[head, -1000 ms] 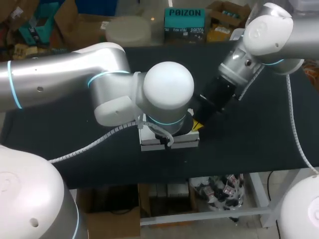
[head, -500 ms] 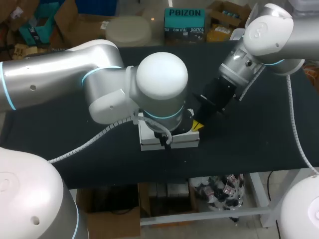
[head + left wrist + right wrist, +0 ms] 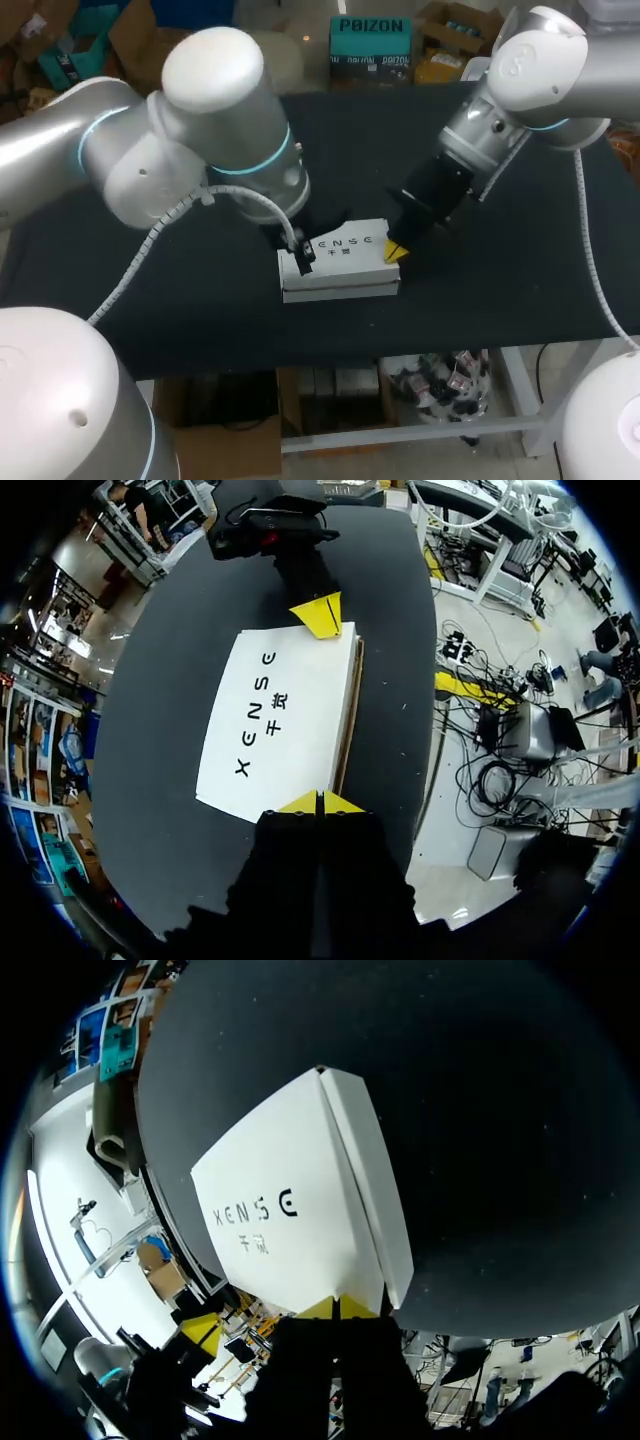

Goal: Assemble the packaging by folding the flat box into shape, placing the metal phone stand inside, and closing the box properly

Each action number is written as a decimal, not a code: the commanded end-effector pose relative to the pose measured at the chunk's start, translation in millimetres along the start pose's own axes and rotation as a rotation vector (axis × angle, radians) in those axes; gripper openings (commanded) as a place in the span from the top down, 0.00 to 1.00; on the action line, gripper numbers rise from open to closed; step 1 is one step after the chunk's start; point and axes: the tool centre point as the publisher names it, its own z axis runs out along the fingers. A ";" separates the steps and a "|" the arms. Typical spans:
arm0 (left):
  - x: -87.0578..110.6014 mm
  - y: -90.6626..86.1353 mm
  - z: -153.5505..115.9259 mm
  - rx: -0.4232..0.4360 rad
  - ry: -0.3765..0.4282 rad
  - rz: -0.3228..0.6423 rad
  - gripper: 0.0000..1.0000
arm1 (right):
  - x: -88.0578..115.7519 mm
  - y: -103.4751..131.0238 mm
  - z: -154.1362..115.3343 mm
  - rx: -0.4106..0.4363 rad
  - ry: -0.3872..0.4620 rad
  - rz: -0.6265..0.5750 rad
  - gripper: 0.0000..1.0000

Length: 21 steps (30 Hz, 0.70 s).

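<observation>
Left arm (image 3: 200, 150): swung back off white box (image 3: 345, 250), now uncovered. Left hand (image 3: 320, 802), right hand (image 3: 338, 1307): clenched empty, tips at opposite edges. Advice: press top down evenly.

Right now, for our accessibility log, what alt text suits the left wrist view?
A white box with dark lettering lies lid up on the black table. The left gripper, jaws shut, sits at its near edge; the right gripper, jaws shut, sits at its far edge.

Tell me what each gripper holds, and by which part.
Nothing is held. The left gripper and the right gripper are both shut empty, tips at opposite ends of the white box top.
</observation>
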 end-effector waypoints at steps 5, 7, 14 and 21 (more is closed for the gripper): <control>-12.4 18.2 13.7 0.161 0.131 -0.040 1.00 | 1.4 2.6 0.6 0.005 -0.005 0.000 1.00; -13.2 15.9 21.0 0.162 0.148 -0.057 1.00 | 1.8 2.8 0.9 0.006 -0.005 0.000 1.00; -13.5 15.6 29.4 0.181 0.173 -0.071 1.00 | 2.3 2.8 1.8 0.007 -0.006 -0.001 1.00; -13.0 16.8 39.8 0.187 0.190 -0.079 1.00 | 0.9 3.4 2.8 0.010 -0.006 0.001 1.00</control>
